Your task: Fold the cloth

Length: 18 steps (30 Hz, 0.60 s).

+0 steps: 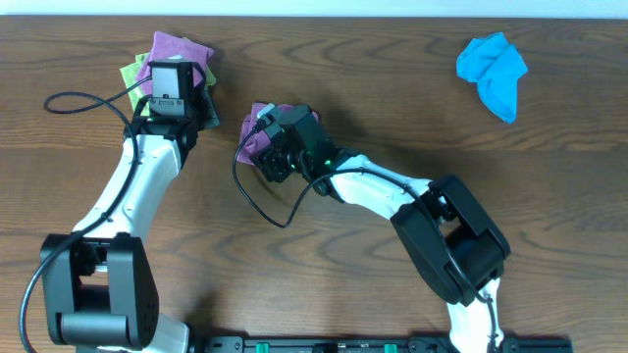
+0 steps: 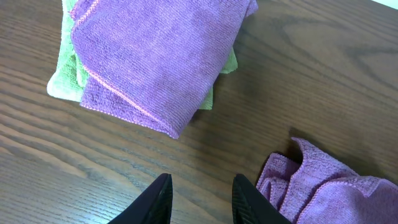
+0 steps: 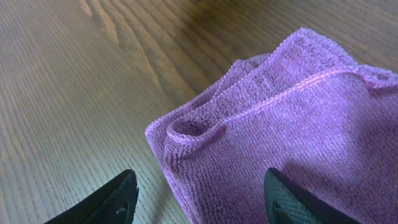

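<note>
Two wide-spread fingers of the right gripper straddle the folded lilac cloth, just left of the overhead frame's centre. The left gripper, narrowly parted and empty, hovers at upper left.

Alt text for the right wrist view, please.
A folded purple cloth lies on a wooden table, layered corner toward the camera. The right gripper is open, one black finger over bare wood, the other over the cloth.

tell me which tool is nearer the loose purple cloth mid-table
Right. The right tool hangs directly over the purple cloth, open at its corner. The left tool is off to one side, over the table between that cloth and the folded stack.
</note>
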Each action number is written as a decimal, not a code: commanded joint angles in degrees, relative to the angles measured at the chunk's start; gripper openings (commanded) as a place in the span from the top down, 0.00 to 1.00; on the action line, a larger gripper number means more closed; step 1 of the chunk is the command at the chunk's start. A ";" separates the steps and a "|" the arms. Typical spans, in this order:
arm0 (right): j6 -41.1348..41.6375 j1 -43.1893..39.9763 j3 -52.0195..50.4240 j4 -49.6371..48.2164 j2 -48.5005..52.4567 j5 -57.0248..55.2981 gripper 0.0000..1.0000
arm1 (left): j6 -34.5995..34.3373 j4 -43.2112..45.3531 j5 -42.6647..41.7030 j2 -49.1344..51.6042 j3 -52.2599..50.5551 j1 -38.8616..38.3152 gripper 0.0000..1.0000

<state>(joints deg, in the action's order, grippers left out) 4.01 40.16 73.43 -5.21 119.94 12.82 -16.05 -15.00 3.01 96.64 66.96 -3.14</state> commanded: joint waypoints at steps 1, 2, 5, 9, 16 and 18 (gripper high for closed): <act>-0.90 0.94 1.16 -0.22 1.36 -0.61 0.36 | 0.17 -0.20 -0.09 -1.20 1.16 0.28 0.67; -0.90 1.03 1.18 -0.35 1.62 -0.59 0.36 | 0.17 -0.17 -0.09 -1.20 1.16 0.28 0.67; -0.87 1.18 1.27 -0.22 2.21 -0.59 0.36 | 0.17 -0.17 -0.07 -1.20 1.16 0.28 0.67; -0.87 1.18 1.40 -0.33 2.64 -0.59 0.41 | 0.17 -0.17 -0.07 -1.20 1.16 0.28 0.67; -0.87 1.18 1.57 -0.35 2.99 -0.83 0.55 | 0.17 -0.17 -0.07 -1.20 1.16 0.28 0.67; -0.85 1.18 1.57 -0.46 2.99 -1.03 0.66 | 0.17 -0.17 -0.07 -1.20 1.16 0.28 0.67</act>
<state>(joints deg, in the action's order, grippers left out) 3.40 40.84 73.58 -5.61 122.26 12.16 -16.05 -15.03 3.01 96.64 66.96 -3.14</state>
